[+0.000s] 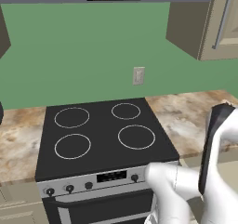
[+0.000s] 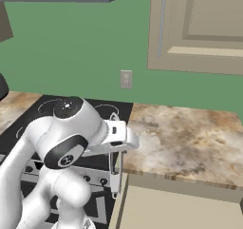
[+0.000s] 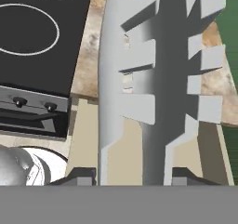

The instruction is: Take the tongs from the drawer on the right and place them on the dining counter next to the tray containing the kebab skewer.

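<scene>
The grey metal tongs [image 3: 153, 79] stand between my fingertips [image 3: 79, 176] in the hand view, their scalloped arms running up the middle of the picture. My gripper [image 3: 132, 179] is shut on them. In the right base view the gripper [image 2: 116, 151] points down at the worktop's front edge. The tongs [image 2: 114, 180] hang below it, in front of the stove's right end. A beige drawer [image 2: 180, 209] lies under the worktop to the right; I cannot tell if it is open. The dining counter, the tray and the kebab skewer are out of view.
A black four-ring stove [image 1: 104, 135] sits in the marbled worktop [image 2: 185, 138], against a green wall with an outlet [image 2: 126, 79]. Beige upper cabinets [image 2: 199, 28] hang at the right. My white arm [image 2: 61, 147] stands in front of the stove knobs.
</scene>
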